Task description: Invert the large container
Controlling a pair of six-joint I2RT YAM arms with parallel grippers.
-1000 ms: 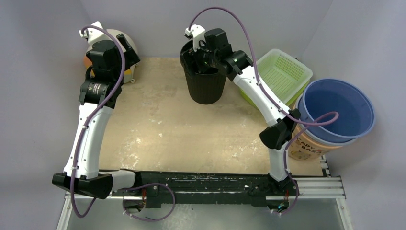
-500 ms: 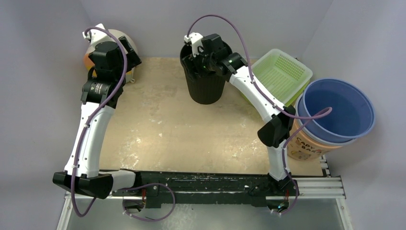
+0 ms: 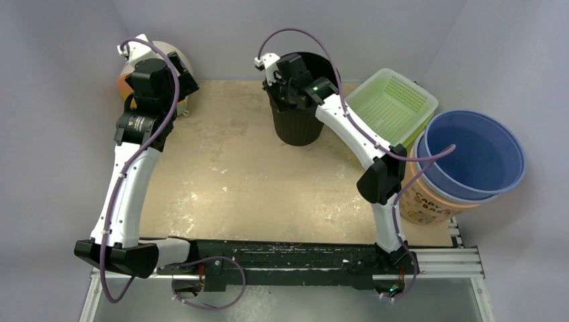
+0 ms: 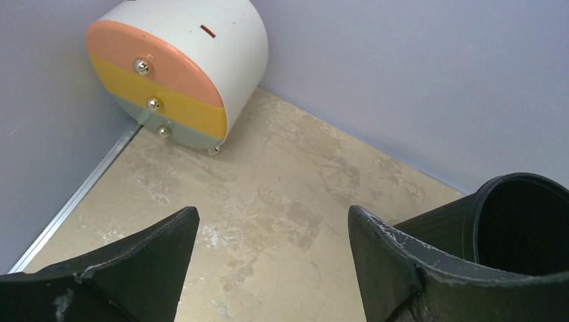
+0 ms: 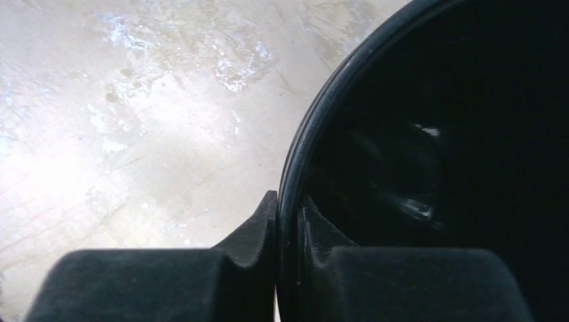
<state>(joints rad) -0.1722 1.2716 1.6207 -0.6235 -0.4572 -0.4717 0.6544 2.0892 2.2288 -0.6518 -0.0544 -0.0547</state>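
Observation:
The large container (image 3: 298,124) is a black ribbed bucket standing at the back middle of the table, its mouth upward. My right gripper (image 3: 286,88) is shut on its near-left rim. In the right wrist view the right gripper (image 5: 287,201) has one finger outside the rim and one inside the dark container (image 5: 416,134). My left gripper (image 4: 272,218) is open and holds nothing, hovering over bare table at the back left. The container (image 4: 516,221) lies to its right, apart from it.
A white drawer unit (image 3: 176,59) with coloured fronts (image 4: 161,87) sits in the back left corner. A green perforated basket (image 3: 392,100) stands just right of the container. A blue tub (image 3: 473,154) is stacked on a patterned bucket (image 3: 426,204) at the right edge.
My right gripper has closed from wide open onto the container's rim. The container has shifted slightly right. The left arm has barely moved.

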